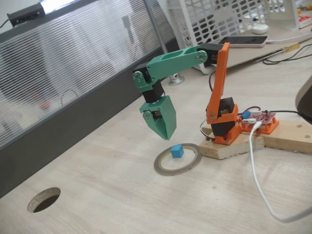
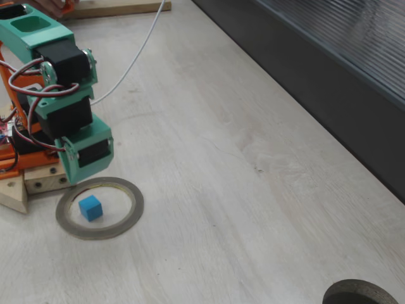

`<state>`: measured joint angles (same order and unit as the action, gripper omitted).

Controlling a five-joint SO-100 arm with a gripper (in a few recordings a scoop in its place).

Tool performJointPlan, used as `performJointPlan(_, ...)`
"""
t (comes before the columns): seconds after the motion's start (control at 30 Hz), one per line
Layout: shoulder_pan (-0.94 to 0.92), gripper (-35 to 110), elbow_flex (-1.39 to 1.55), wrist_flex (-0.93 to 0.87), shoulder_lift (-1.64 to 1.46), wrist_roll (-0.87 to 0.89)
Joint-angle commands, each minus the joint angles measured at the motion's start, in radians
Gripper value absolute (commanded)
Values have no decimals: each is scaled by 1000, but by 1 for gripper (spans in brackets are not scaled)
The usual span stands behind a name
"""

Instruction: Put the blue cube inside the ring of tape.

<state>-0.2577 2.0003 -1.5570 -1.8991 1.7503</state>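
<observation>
One fixed view stands off to the side of the pale wooden counter [image 1: 97,195], raised a little, looking across it toward the orange-and-green arm and the white plastic crate [image 1: 219,14] behind. The other fixed view sits higher and nearer, tilted steeply down, with the arm at its left edge and the dark wall panel [image 2: 329,95] upper right. Both share the grey-olive ring of tape [image 1: 178,159] [image 2: 100,207], the small sky-blue cube [image 1: 177,151] [image 2: 90,207] within it, and the green gripper [image 1: 165,131] [image 2: 79,172] above.

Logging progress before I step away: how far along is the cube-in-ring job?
Done, it seems: the blue cube sits on the table inside the ring of tape. The gripper hangs just above it, holding nothing. Left: only pulling the arm away.
</observation>
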Motion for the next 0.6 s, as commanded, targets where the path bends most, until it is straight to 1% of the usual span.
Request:
performJointPlan(0.0,-15,0,-11,-8,-31,8)
performJointPlan(0.57,-17,0,3,-8,-12,12)
